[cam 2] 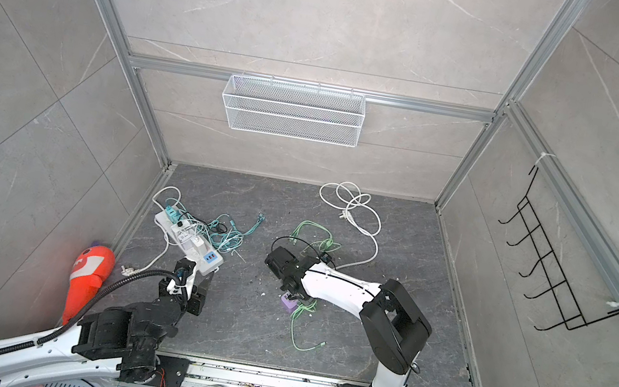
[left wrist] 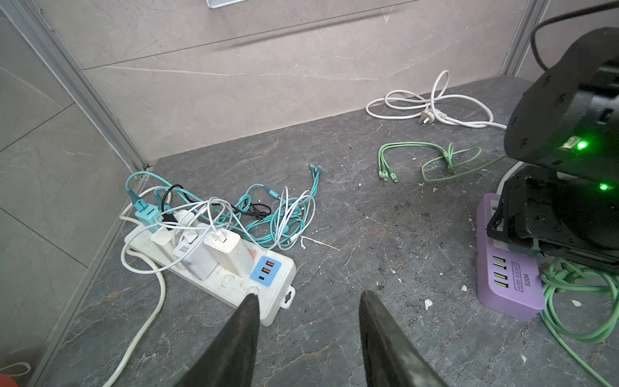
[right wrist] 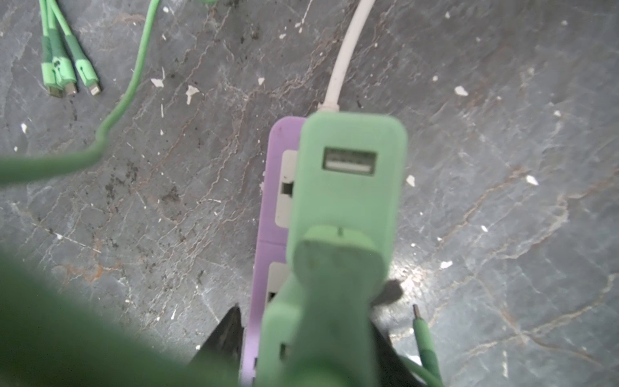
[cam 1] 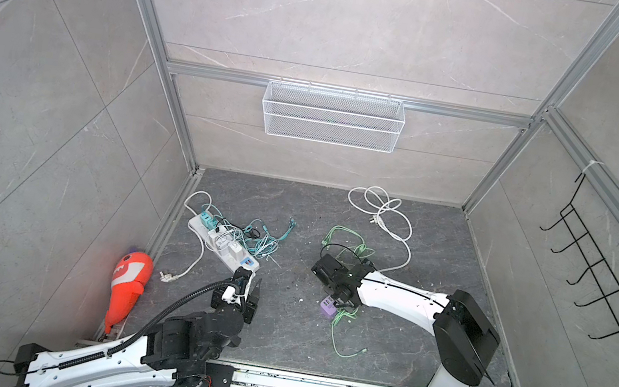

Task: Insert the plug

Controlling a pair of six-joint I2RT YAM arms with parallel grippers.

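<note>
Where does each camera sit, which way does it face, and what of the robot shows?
Both top views: high at the front, looking down into the cell; left arm, right arm show.
Left wrist: behind left tool, facing white power strip.
Right wrist: above right tool, looking down at green plug.
Shared: purple strip, in all views.

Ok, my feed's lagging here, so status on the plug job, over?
Left gripper open, empty, by white power strip. Right gripper straddles green plug on purple strip; grip unclear. Green cable crowds the wrist view.
</note>
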